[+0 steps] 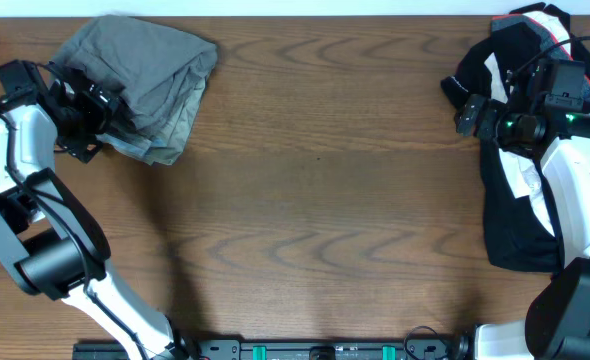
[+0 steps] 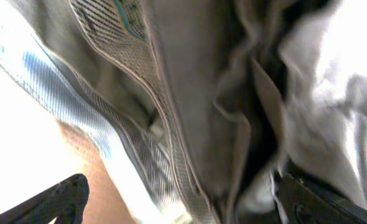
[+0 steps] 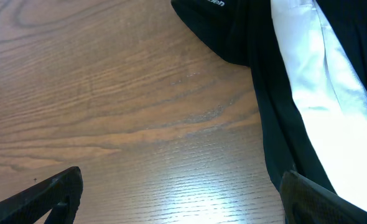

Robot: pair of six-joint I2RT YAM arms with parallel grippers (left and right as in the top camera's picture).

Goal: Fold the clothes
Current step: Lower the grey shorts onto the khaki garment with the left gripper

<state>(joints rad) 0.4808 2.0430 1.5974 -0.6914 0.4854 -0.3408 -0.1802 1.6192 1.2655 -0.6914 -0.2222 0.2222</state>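
The grey shorts [image 1: 145,75] lie bunched in a compact pile at about 10 o'clock on the desk [image 1: 315,200], with a paler khaki garment [image 1: 170,140] showing under their near edge. The black top [image 1: 510,215] is heaped along the 3 o'clock edge, well apart from them. The left gripper [image 1: 110,115] is moving above the pile's near-left edge. Its jaws are spread wide, and in the wrist view cloth fills the space between its fingertips [image 2: 62,199] without looking pinched. This looks like a let-go, so the arm should back out toward 9 o'clock, level and slow, so that neither finger catches a fold and drags the pile open. The right gripper [image 1: 467,110] hangs over the top's 9 o'clock edge, its jaws equally wide and holding nothing. For a clean next fold it should take one outer edge only, not a bundle, and pull the top toward the bare centre of the desk.
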